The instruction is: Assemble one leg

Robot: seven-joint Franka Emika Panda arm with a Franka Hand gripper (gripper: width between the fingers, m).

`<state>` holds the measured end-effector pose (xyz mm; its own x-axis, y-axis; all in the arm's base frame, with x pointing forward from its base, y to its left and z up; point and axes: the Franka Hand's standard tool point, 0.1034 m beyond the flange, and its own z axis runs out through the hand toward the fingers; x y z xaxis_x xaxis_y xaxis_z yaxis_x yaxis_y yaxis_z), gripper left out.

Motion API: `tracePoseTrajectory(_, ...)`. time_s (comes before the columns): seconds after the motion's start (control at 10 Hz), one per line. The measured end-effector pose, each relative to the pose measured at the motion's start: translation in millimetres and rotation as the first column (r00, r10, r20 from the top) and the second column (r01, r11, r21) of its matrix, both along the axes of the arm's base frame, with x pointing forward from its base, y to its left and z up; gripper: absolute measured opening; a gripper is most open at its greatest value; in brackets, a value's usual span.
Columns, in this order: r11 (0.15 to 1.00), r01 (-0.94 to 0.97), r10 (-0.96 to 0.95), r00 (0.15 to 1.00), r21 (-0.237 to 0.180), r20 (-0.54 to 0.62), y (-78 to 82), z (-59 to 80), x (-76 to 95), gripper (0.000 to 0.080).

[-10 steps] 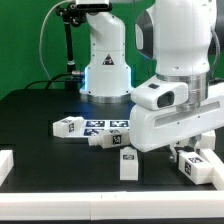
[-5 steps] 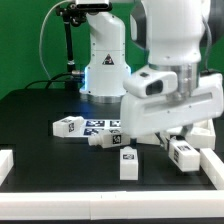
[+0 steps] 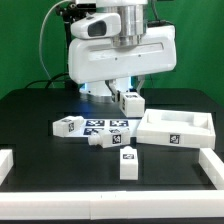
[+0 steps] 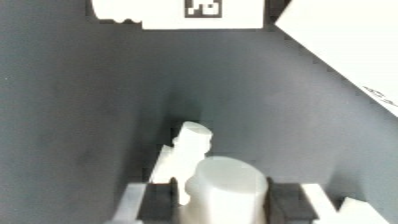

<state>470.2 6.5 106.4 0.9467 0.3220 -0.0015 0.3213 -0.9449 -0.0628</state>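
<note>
Exterior view's left is taken up by a loose leg (image 3: 67,126) laid flat on the black table (image 3: 40,140). Next, the marker board (image 3: 103,124) is seen, then a second lying leg (image 3: 112,140) and a third. Higher up, the leg (image 3: 130,101) is held off the table, clamped between the fingers of the gripper (image 4: 222,197). The white tray-like panel (image 3: 176,128) is set at the exterior view's right.

We see a black surface (image 3: 50,160) before a green backdrop (image 3: 25,45). At the surface's 3 o'clock lies a white tray-like panel (image 3: 160,136), a tag on its near wall. The marker board (image 3: 100,125) lies flat near the middle. White rails (image 3: 6,165) edge the 7 and 5 o'clock corners.
</note>
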Motion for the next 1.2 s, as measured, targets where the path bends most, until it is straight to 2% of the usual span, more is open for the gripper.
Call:
tracePoseTrajectory(0.4, 1.0, -0.005, 0.005, 1.0, 0.002, -0.003, -2.0, -2.3, -1.4, 0.022)
tracePoseTrajectory(0.5, 1.0, -0.015, 0.015, 1.0, 0.009, -0.01, -16.2, -8.8, -10.4, 0.022)
tracePoseTrajectory(0.7, 0.999, -0.051, 0.052, 0.998, 0.011, -0.034, -61.6, -20.7, -45.1, 0.022)
tracePoseTrajectory(0.8, 0.999, -0.049, 0.049, 0.998, 0.008, -0.049, -91.0, -31.3, -68.8, 0.022)
tracePoseTrajectory(0.9, 1.0, -0.013, 0.013, 0.999, -0.007, -0.038, -112.1, -35.3, -73.3, 0.022)
tracePoseTrajectory(1.0, 1.0, -0.015, 0.015, 0.999, -0.01, -0.03, -122.7, -45.4, -76.6, 0.022)
tracePoseTrajectory(1.1, 1.0, -0.014, 0.014, 0.998, 0.002, -0.055, -121.4, -56.4, -83.1, 0.022)
tracePoseTrajectory(1.2, 1.0, -0.018, 0.018, 0.999, 0.001, -0.048, -119.4, -52.9, -79.7, 0.022)
